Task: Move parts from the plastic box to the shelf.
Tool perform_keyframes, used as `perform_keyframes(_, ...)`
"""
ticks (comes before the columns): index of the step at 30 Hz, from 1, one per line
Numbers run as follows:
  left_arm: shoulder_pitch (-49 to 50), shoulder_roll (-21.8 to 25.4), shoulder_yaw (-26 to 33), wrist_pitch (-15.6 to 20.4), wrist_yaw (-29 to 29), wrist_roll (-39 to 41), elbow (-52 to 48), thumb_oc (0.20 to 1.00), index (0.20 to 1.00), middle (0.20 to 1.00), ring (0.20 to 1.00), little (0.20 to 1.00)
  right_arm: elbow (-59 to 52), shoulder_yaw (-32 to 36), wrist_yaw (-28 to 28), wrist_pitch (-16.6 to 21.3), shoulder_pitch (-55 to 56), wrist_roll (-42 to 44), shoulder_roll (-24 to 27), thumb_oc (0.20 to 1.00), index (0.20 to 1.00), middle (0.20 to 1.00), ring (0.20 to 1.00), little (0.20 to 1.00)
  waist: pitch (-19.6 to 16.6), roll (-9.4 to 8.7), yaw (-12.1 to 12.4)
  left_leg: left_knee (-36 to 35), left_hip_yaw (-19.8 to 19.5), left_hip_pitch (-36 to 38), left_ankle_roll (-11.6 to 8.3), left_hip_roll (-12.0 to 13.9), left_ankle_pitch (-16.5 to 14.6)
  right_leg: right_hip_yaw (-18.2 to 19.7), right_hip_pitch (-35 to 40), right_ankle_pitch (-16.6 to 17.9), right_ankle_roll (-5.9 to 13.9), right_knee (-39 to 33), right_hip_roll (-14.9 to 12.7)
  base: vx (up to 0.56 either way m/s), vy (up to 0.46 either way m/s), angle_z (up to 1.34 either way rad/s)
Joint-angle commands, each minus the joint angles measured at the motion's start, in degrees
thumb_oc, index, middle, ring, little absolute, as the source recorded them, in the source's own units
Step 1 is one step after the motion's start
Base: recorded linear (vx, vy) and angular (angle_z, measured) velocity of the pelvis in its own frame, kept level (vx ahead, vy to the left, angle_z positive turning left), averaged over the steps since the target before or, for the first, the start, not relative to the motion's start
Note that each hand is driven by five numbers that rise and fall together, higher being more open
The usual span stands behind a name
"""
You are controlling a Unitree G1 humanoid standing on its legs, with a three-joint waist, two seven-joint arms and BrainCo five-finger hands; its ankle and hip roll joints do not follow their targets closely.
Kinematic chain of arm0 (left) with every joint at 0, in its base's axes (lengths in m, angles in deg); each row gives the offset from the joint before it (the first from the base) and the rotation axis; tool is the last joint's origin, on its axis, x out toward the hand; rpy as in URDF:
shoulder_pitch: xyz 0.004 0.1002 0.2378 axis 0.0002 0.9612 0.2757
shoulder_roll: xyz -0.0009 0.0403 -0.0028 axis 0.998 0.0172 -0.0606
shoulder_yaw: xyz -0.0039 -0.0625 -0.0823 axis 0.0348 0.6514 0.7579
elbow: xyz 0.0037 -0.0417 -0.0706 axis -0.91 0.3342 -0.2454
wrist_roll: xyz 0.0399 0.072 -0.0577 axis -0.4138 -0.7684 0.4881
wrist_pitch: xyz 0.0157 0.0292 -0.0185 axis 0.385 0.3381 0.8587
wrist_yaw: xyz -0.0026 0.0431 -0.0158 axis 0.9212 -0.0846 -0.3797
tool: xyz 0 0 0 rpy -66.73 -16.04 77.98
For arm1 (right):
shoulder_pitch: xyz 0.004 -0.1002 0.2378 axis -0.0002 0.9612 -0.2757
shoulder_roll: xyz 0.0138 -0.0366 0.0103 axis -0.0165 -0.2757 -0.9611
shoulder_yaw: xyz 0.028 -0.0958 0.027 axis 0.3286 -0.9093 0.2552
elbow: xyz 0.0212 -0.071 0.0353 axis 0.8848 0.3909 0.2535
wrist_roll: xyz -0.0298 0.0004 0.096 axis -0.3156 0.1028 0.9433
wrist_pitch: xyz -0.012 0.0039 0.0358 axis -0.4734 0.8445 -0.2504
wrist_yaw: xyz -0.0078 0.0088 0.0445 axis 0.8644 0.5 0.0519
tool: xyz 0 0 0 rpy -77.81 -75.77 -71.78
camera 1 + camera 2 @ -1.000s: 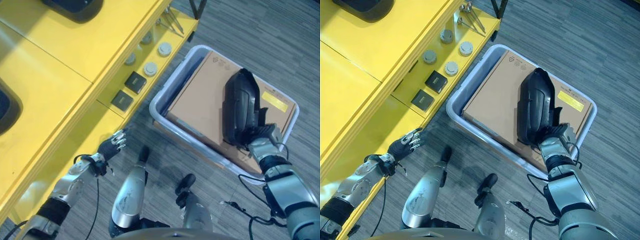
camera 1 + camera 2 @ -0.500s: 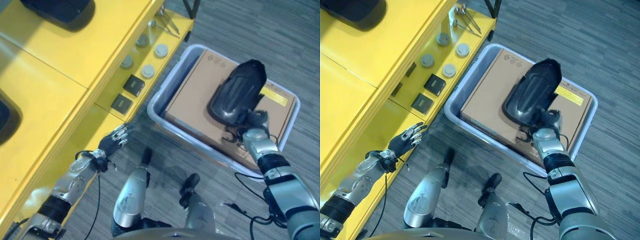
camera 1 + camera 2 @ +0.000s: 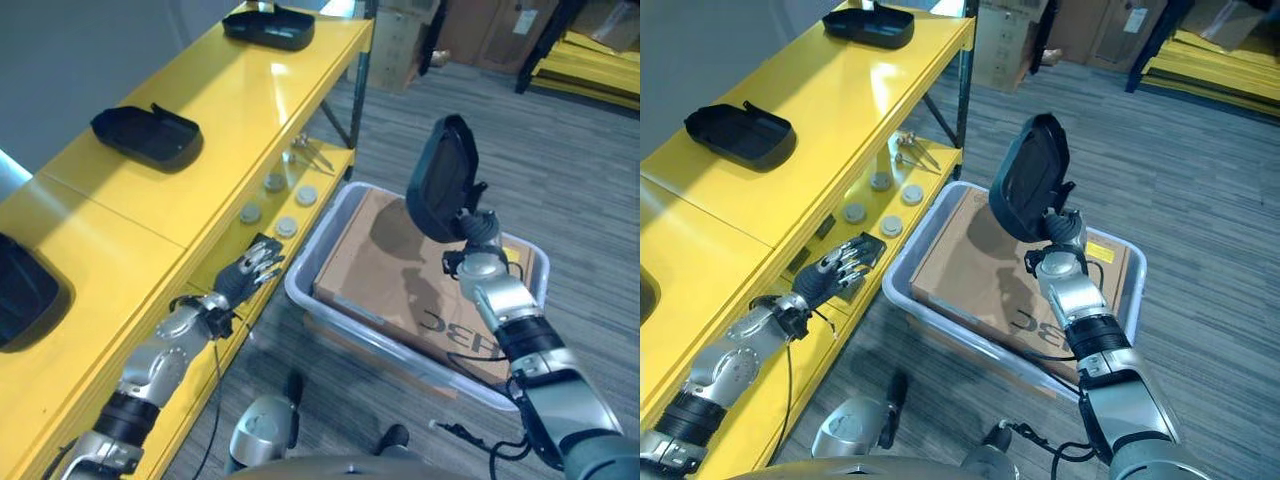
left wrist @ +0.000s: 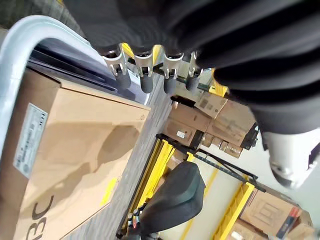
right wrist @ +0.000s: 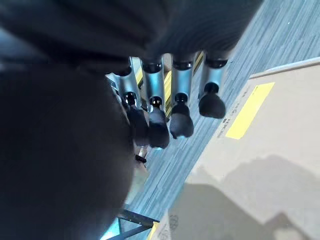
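Observation:
A black moulded plastic part (image 3: 440, 180) stands upright in the air above the grey plastic box (image 3: 300, 285). My right hand (image 3: 470, 240) is shut on its lower end. In the right wrist view the part (image 5: 55, 160) lies against the curled fingers (image 5: 165, 115). A brown cardboard box (image 3: 380, 270) lies inside the plastic box. The yellow shelf (image 3: 230, 110) runs along the left. My left hand (image 3: 245, 275) is open, fingers straight, beside the edge of the shelf's lower level. The left wrist view looks past its fingers (image 4: 145, 75) to the cardboard box (image 4: 75, 150) and the raised part (image 4: 172, 200).
Three black trays (image 3: 145, 135) (image 3: 268, 25) (image 3: 20, 290) rest on the shelf's top. Round discs (image 3: 285, 228) and thin metal tools (image 3: 310, 152) lie on the lower level. Cardboard boxes (image 3: 400, 40) and yellow racks (image 3: 590, 60) stand far back on the carpet.
My right hand has lifted the black part off the cardboard box and turned it upright above the plastic box. The camera has tilted up. The left hand stays open by the shelf.

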Motion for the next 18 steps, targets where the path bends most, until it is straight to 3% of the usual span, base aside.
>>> perform_keyframes(1, -4.9, -1.5, -3.5, -0.6, -1.3, -5.4, 5.4, 1.000, 1.000, 1.000, 1.000, 1.000, -1.8, -1.8, 2.7, 1.7, -0.9, -6.6, 2.0, 0.200, 0.200, 0.200, 0.200, 0.200, -5.3, -0.11, -0.4, -4.2, -1.2, 1.8, -0.18, 1.4, -0.8, 1.2, -1.0, -4.0, 2.65, 5.3, 0.1, 0.05, -0.006, -0.15)
perform_keyframes(4, -8.1, -2.5, -5.2, -1.0, -1.2, -5.9, 8.2, 1.000, 1.000, 1.000, 1.000, 1.000, -1.0, -3.5, 4.5, 1.7, -2.0, -7.9, 1.7, 0.200, 0.200, 0.200, 0.200, 0.200, -6.0, -0.18, -1.3, -4.5, -0.6, 2.3, -0.42, 1.6, -0.7, 1.5, -0.7, -3.9, 2.74, 4.8, 0.1, 0.03, -0.006, -0.13)
perform_keyframes(7, -15.4, -6.0, -9.0, -3.5, -4.1, -4.0, 12.9, 1.000, 1.000, 1.000, 1.000, 1.000, 1.8, -8.8, 6.8, 2.9, -4.9, -10.7, -1.1, 0.200, 0.200, 0.200, 0.200, 0.200, -7.2, -0.22, -3.2, -4.9, 0.9, 3.2, -0.85, 2.1, -0.7, 2.0, -0.2, -3.7, 2.76, 4.2, 0.2, 0.04, -0.008, -0.15)
perform_keyframes(18, -23.2, -11.7, -13.7, -8.3, -7.8, -1.2, 23.8, 1.000, 1.000, 1.000, 1.000, 1.000, 4.1, -15.8, 10.5, 2.2, -10.0, -14.6, -5.0, 0.200, 0.200, 0.200, 0.200, 0.200, -8.3, -0.44, -5.4, -4.6, 2.4, 3.5, -1.73, 3.1, -0.9, 2.3, -0.2, -3.6, 2.78, 3.6, 0.3, 0.02, -0.009, -0.10)
